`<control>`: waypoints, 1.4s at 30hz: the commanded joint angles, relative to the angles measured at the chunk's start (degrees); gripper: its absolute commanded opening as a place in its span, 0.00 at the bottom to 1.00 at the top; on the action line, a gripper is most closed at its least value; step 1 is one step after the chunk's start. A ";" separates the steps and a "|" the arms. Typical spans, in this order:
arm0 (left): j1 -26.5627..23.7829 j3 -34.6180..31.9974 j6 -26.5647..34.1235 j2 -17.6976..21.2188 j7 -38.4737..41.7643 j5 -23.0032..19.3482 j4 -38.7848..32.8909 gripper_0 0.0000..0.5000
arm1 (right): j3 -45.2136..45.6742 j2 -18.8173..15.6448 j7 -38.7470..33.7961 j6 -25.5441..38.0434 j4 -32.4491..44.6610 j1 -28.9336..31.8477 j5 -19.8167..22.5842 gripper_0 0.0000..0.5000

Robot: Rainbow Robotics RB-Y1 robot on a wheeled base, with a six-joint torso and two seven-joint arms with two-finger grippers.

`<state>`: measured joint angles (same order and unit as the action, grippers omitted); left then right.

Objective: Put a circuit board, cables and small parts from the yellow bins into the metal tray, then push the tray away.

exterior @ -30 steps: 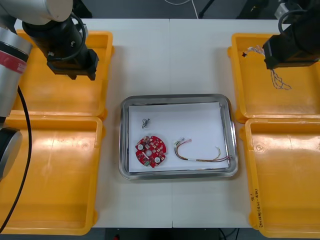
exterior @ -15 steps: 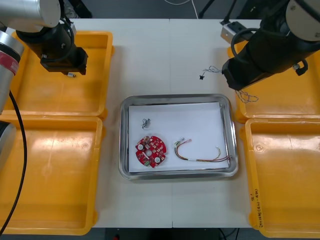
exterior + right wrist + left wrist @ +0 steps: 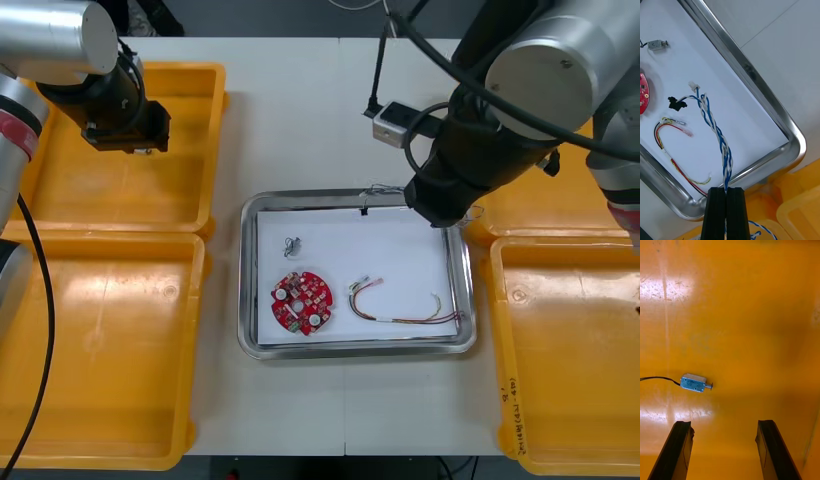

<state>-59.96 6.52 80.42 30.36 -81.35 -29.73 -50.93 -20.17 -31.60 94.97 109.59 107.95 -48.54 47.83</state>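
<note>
Swinging in from the far right bin [image 3: 570, 205], the right hand [image 3: 437, 207] has carried the blue and white cable [image 3: 717, 131] across the bare tabletop [image 3: 300, 120] and now hangs over the far right corner of the metal tray [image 3: 350, 349]. The left hand [image 3: 724, 423] has shifted and come lower over the far left bin [image 3: 190, 150]. Right fingers are pressed together partway along the cable, and the twisted length runs out over the tray's white inside. Whether its plugs touch the liner I cannot tell. Already in the tray lie the circuit board [image 3: 301, 303], a red and yellow cable [image 3: 400, 310] and a small metal part [image 3: 291, 244]. The step in hand looks like delivering this cable. Next it likely calls for a little more travel inward and a lowering before the fingers part, so the tail clears the raised rim rather than draping over it. Open room lies in the tray's far half, between the small part and the right rim. Left fingers stand wide apart, holding nothing, above a second small metal part [image 3: 694, 383] on the bin floor, away from the walls.
</note>
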 commanded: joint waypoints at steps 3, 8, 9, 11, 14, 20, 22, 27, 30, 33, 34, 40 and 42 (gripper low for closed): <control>-3.67 2.27 -5.80 1.89 -6.54 0.20 2.59 1.00 | -5.31 2.94 5.23 -3.06 1.47 -0.94 -2.74 0.00; -3.67 2.35 -8.62 1.72 -7.60 0.38 4.96 1.00 | -6.98 3.12 10.59 -6.93 1.39 2.93 -4.06 0.00; -3.67 2.35 -8.88 1.72 -7.77 0.29 5.14 1.00 | -7.07 3.12 10.94 -7.11 1.30 3.19 -4.41 0.00; -3.67 2.35 -9.93 1.54 -8.21 0.38 5.84 1.00 | -7.86 3.21 12.08 -8.07 1.39 4.16 -5.46 0.00; -3.67 2.35 -10.90 1.45 -8.74 0.73 6.63 1.00 | -8.74 3.21 12.17 -9.39 1.30 4.95 -6.61 0.00; -3.67 2.27 -13.54 1.28 -9.62 1.52 8.39 1.00 | -9.71 3.38 12.61 -13.00 0.86 7.15 -9.07 0.00; -3.58 2.27 -14.51 1.10 -9.88 1.61 9.18 1.00 | -9.71 3.47 12.87 -14.14 -0.02 7.58 -8.98 0.00; -3.67 2.35 -16.79 0.75 -10.50 1.87 11.12 1.00 | -9.71 4.96 13.40 -16.25 -2.66 8.46 -10.65 0.00; -3.58 2.35 -16.88 0.75 -10.59 1.61 11.38 1.00 | -10.32 5.49 13.75 -17.04 -2.83 9.25 -12.94 0.00; -3.58 2.35 -16.88 0.75 -10.76 1.17 11.73 1.00 | -11.29 5.49 13.84 -18.18 -2.83 9.87 -14.43 0.00; -3.58 2.35 -16.88 0.66 -10.76 1.08 11.82 1.00 | -11.55 5.49 13.84 -18.36 -2.83 9.96 -14.78 0.00; -3.58 2.35 -16.79 0.57 -10.67 0.12 11.82 1.00 | -13.14 5.40 13.93 -21.17 -4.59 10.92 -16.71 0.00; -3.67 2.35 -16.79 0.57 -10.67 -0.15 11.82 1.00 | -13.75 5.40 14.01 -22.84 -5.29 11.28 -17.51 0.00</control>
<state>-60.46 7.99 64.13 30.36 -87.01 -29.04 -39.06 -32.35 -27.04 106.87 88.75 103.08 -38.06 31.61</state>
